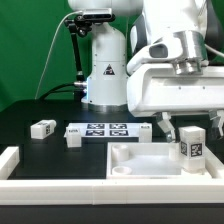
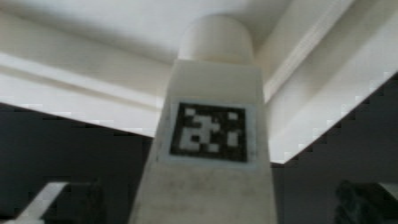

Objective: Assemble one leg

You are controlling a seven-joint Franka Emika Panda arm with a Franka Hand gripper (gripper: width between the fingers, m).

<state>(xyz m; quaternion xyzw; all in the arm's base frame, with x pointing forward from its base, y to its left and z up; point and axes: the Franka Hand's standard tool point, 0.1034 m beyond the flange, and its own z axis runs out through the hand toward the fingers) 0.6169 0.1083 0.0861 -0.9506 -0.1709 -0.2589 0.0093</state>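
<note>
A leg (image 1: 192,148), a small white block with a black-and-white tag, stands upright over the right part of the white tray-shaped piece (image 1: 135,160). My gripper (image 1: 190,128) is above it, fingers spread on either side of its top. In the wrist view the leg (image 2: 214,130) fills the middle, its rounded end towards the tray's wall (image 2: 107,70). Dark gaps separate it from the fingers (image 2: 45,205), so the gripper (image 2: 210,205) is open around the leg. I cannot tell whether the leg's lower end is seated in the tray.
Two more loose legs (image 1: 42,128) (image 1: 72,136) lie on the black table at the exterior view's left. The marker board (image 1: 100,130) lies behind the tray. A white rail (image 1: 60,188) borders the front and left. The robot's base (image 1: 105,70) stands at the back.
</note>
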